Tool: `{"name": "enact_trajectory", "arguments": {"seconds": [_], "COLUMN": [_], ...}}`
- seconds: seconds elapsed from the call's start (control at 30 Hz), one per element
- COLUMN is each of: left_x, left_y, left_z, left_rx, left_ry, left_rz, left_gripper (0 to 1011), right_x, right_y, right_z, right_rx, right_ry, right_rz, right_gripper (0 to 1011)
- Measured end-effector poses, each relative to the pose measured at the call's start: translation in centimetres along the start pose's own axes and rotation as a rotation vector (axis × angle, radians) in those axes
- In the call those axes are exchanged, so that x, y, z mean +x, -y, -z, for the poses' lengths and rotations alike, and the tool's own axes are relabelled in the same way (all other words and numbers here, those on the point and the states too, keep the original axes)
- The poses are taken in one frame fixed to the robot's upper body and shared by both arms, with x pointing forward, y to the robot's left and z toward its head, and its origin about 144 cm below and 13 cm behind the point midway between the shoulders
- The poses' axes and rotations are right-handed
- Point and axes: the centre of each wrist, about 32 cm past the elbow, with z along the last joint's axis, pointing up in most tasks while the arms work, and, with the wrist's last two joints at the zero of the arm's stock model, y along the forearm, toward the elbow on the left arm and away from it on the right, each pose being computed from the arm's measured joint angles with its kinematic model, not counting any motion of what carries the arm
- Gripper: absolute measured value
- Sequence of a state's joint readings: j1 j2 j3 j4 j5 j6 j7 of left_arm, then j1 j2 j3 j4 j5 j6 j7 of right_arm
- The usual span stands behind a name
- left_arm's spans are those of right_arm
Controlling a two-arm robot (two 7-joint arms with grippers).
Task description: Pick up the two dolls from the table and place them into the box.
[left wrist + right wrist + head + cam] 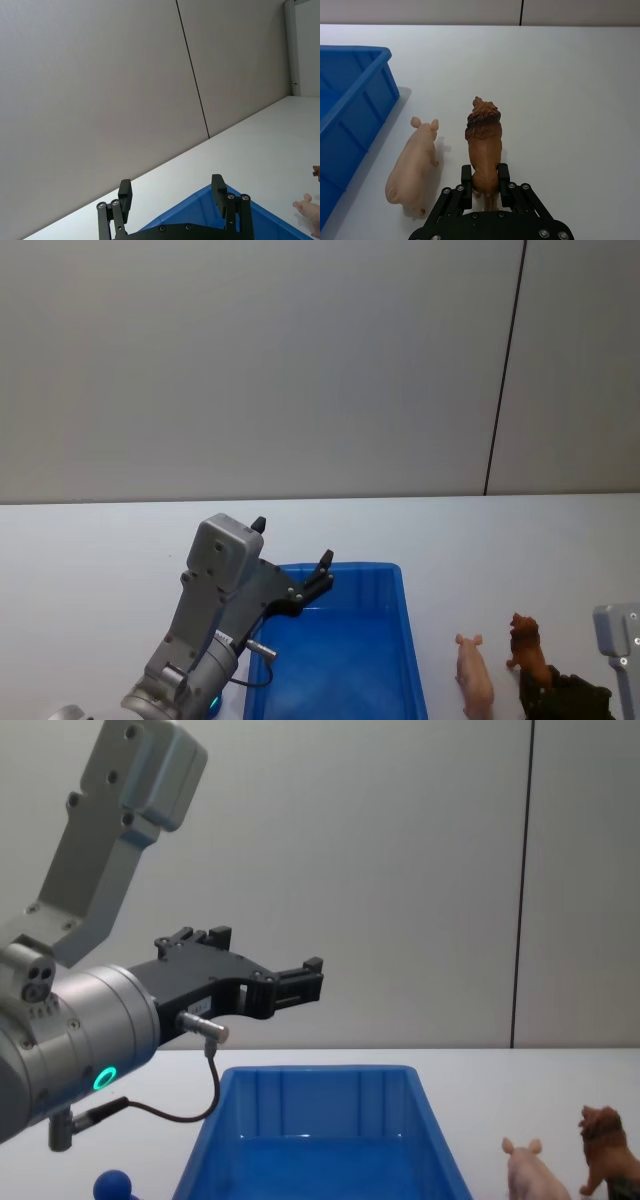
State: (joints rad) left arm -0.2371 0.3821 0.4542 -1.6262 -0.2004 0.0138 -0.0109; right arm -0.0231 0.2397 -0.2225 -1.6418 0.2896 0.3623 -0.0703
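Your right gripper (485, 174) sits low on the table (570, 100), its fingers (466, 176) drawn in narrow against either flank of the lion (484, 135) at the hindquarters. The lion stands with its feet on the tabletop, mane turned away from the robot. Just beside it, on the side nearer the box (357, 87), stands the pig (415, 160), facing the same way and parallel to the lion; the two are close but apart. Both dolls are outside the box, to its right, with the pig near its wall and not touching it.

Your left gripper (171, 187) hangs in the air above the box's far left corner, fingers spread wide and holding nothing. In the chest view a small blue ball (113, 1185) shows at the bottom edge, left of the box.
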Motion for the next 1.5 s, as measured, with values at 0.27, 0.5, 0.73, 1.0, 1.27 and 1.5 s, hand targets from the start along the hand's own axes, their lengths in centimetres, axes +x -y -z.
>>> {"name": "enact_trajectory", "arguments": {"seconds": [0.27, 0.5, 0.73, 1.0, 1.27, 1.5], "left_x": [0.0, 0.0, 0.0, 0.0, 0.0, 0.0], "left_y": [0.0, 0.0, 0.0, 0.0, 0.0, 0.0], "left_z": [0.0, 0.0, 0.0, 0.0, 0.0, 0.0], "left_rx": [0.0, 0.0, 0.0, 0.0, 0.0, 0.0], "left_ry": [0.0, 0.0, 0.0, 0.0, 0.0, 0.0], "left_rz": [0.0, 0.0, 0.0, 0.0, 0.0, 0.0], "left_gripper": [1001, 1001, 1001, 1001, 1001, 1001], "right_x": [-0.2, -0.5, -0.7, -1.4, -2.2, -3.3], "right_y": [0.3, 0.5, 0.4, -0.1, -1.1, -2.7], "right_z": [-0.5, -1.2, -2.1, -3.2, -3.9, -4.4], "right_rx": [0.074, 0.149, 0.209, 0.26, 0.273, 0.259], "right_ry": [0.042, 0.078, 0.103, 0.122, 0.135, 0.143], "right_rz": [-0.012, -0.061, -0.133, -0.253, -0.369, -0.477], "right_gripper": [286, 287, 286, 286, 286, 286]}}
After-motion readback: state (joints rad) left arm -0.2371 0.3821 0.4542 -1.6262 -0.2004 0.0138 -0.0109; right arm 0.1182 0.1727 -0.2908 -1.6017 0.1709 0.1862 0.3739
